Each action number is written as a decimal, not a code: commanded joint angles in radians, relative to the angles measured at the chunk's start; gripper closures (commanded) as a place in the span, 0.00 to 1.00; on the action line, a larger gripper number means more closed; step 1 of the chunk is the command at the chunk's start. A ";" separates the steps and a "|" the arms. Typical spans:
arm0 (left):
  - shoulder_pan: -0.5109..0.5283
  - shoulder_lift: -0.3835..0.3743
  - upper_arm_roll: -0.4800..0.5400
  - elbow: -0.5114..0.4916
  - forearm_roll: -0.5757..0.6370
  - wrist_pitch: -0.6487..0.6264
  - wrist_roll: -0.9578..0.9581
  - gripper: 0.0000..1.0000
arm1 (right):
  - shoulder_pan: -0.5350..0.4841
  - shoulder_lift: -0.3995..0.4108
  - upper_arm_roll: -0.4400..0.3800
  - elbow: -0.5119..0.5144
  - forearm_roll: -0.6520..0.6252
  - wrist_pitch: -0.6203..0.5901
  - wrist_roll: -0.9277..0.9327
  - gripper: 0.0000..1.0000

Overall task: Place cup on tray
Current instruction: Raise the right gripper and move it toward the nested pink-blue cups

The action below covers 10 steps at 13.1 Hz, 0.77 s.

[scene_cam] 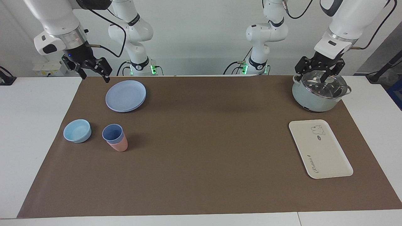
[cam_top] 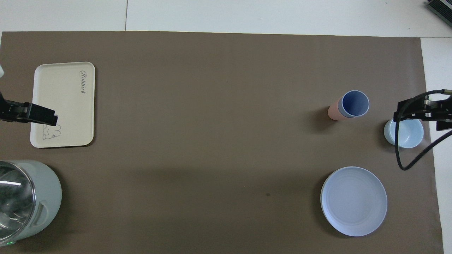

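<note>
1. The cup (scene_cam: 112,133), a periwinkle-blue tumbler, stands upright nested inside a salmon-pink cup (scene_cam: 119,146) on the counter, toward the right arm's end.
2. With the cup as landmark: a light-blue bowl (scene_cam: 77,130) sits just beside it, closer to the right arm's end of the counter; a round blue plate (scene_cam: 125,95) lies nearer to the robots than the cup.
3. The tray (scene_cam: 326,157), cream-white with a bear drawing and cursive lettering, lies flat well apart from the cup, toward the left arm's end, with nothing on it.
4. A pale green pot (scene_cam: 314,100) with a glass lid (scene_cam: 322,84) stands nearer to the robots than the tray, also well apart from the cup.
5. The right arm bends down from its base, its wrist tilted; the right gripper (scene_cam: 94,69) hangs high in the air over the counter, near the bowl and the cup.
6. The left arm slopes down; the left gripper (scene_cam: 320,71) hangs high in the air over the counter, near the tray.
7. A brown mat (scene_cam: 204,150) covers most of the white counter (scene_cam: 34,125); a plain pale wall stands at the robots' backs.
8. The right jaws are spread wide and hold nothing.
9. The left jaws are likewise spread apart; they do not touch the lid.
</note>
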 commanded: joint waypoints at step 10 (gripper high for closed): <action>0.004 -0.027 0.000 -0.027 0.014 -0.003 0.012 0.00 | -0.007 -0.042 0.001 -0.015 0.011 0.011 0.036 0.19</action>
